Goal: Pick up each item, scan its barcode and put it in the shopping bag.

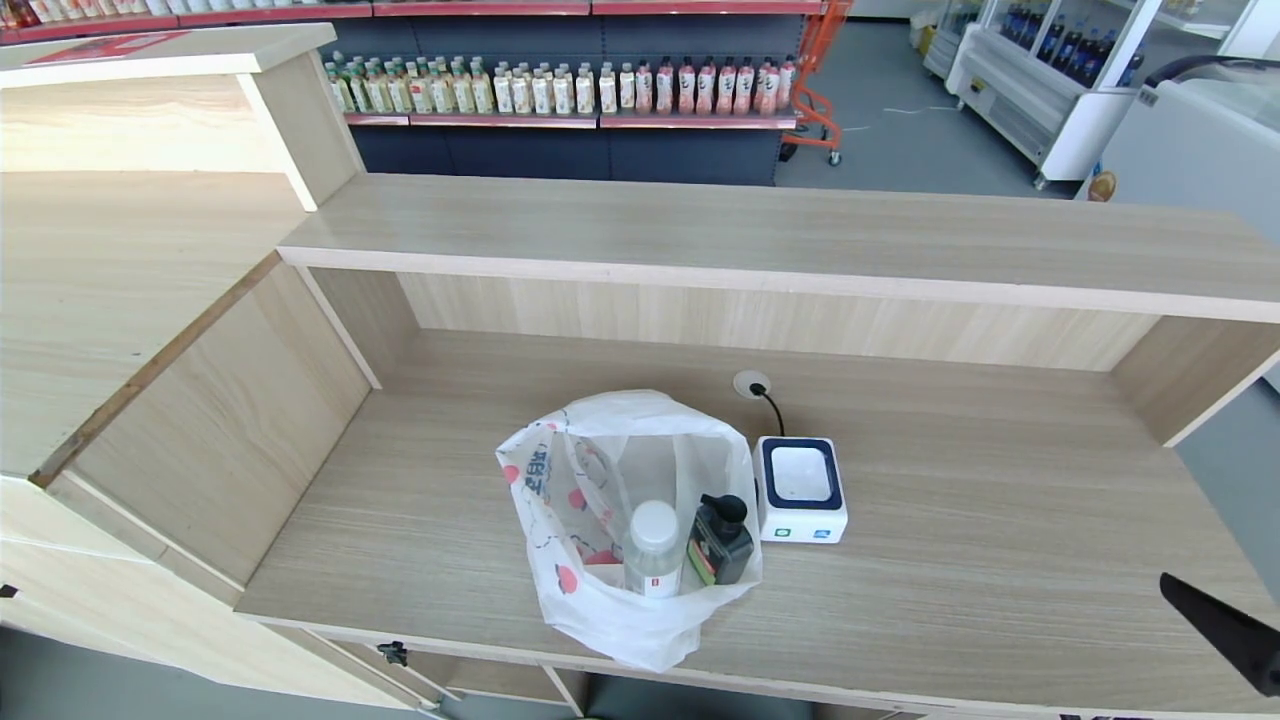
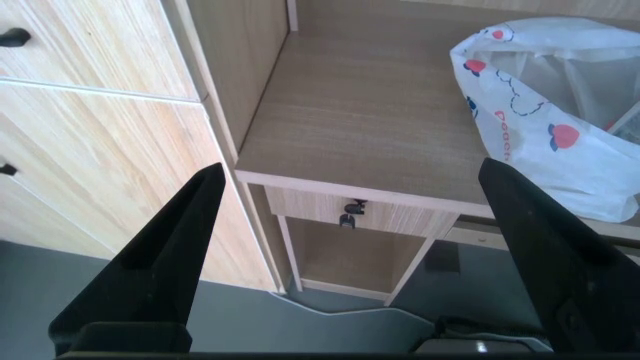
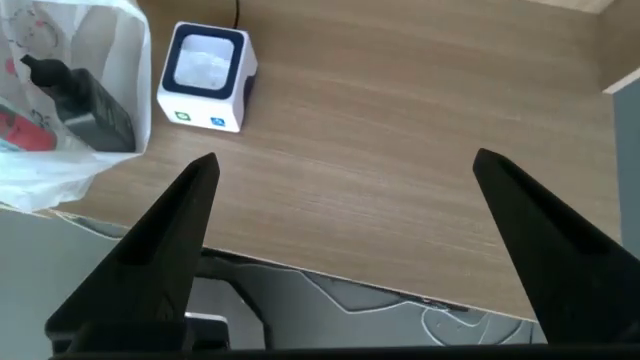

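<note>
The white-capped bottle and dark pump bottle stand inside the shopping bag, just beside the scanner, with left gripper and right gripper both spread wide and empty at the counter's front edge; bagging is judged complete, so the next move is likely withdrawal.

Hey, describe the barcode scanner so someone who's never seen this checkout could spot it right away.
On the recessed wooden counter, look just right of the white shopping bag near the front edge. The scanner is the small white box with a dark-framed top and a black cable behind it.
</note>
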